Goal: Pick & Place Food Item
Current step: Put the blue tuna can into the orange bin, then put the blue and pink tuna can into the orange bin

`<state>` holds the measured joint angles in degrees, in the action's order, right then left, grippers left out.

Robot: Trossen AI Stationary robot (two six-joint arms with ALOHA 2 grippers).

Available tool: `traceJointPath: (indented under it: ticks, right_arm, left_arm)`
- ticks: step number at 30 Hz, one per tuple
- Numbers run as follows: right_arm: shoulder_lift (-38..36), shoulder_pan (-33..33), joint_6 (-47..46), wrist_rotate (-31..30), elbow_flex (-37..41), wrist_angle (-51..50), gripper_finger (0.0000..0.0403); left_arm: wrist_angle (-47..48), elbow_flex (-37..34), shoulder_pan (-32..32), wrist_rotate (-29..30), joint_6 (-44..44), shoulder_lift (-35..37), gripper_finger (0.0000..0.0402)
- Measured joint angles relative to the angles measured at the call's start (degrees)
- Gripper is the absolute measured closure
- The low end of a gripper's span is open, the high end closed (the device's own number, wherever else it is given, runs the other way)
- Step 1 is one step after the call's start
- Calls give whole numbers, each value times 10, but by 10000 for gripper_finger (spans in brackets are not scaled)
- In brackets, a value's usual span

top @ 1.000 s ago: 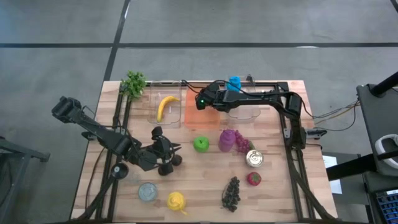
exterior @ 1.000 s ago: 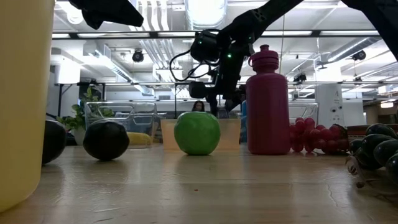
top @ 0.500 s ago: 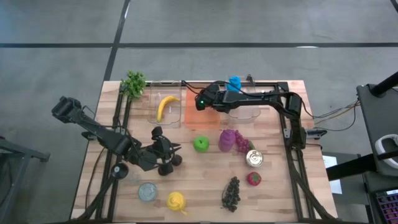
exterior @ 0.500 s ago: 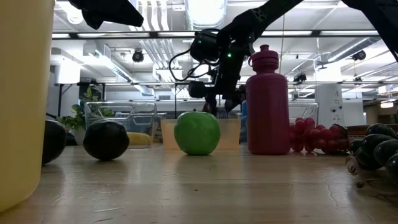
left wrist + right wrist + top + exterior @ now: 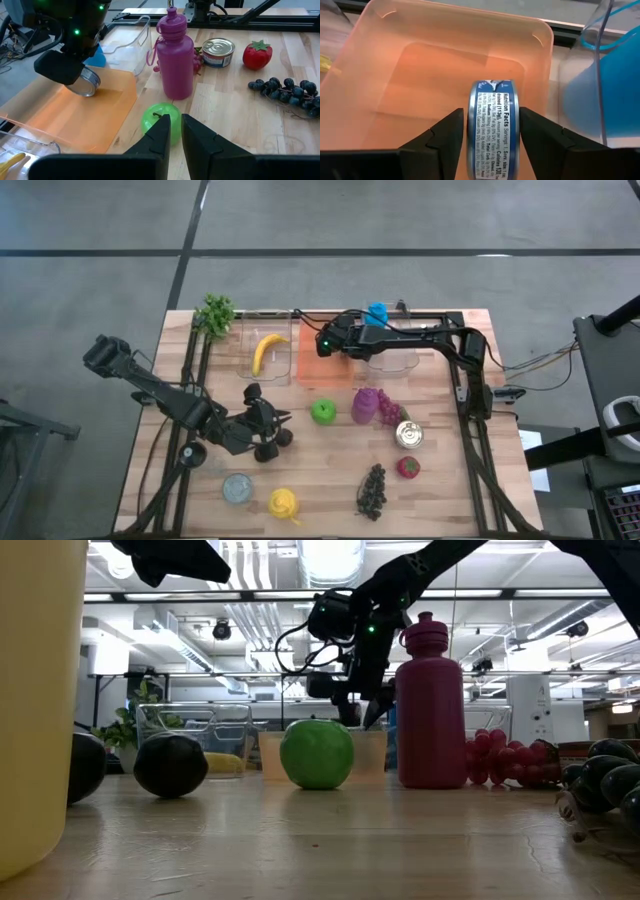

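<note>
Right wrist view shows the right tool [image 5: 492,131] spreading, its fingers now just clear of the blue-labelled can [image 5: 493,127] above the orange bin [image 5: 410,65]. Release looks underway, so placement seems nearly complete. Over the surface's middle, the left tool [image 5: 268,428] waits slightly open.

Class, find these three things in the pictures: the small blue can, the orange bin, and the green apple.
blue can [image 5: 493,131], right wrist view, on its label.
orange bin [image 5: 380,70], right wrist view, on its inner wall.
green apple [image 5: 316,754], low view, on its front.
</note>
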<state>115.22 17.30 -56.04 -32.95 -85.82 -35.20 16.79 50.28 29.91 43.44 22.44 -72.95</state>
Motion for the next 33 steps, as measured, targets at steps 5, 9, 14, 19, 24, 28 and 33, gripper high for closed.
traceJointPath:
  ticks: [5,9,14,19,24,28,33]
  right_arm:
    - [0,0,1,0,0,0,209]
    - [-3,0,4,-1,0,-1,207]
    - [-23,0,8,-2,0,-4,207]
    - [-56,-5,25,-5,0,-6,207]
    - [-98,-30,49,-38,0,-6,207]
    - [-132,-70,75,-89,0,-5,209]
    - [-176,-119,121,-120,0,-5,207]
  left_arm:
    - [0,0,0,0,0,0,355]
    - [0,0,0,0,0,0,355]
    - [0,0,0,0,0,0,355]
    - [0,0,0,0,0,0,355]
    - [0,0,0,0,0,0,355]
    - [0,0,0,0,0,0,355]
    - [2,0,0,0,0,0,355]
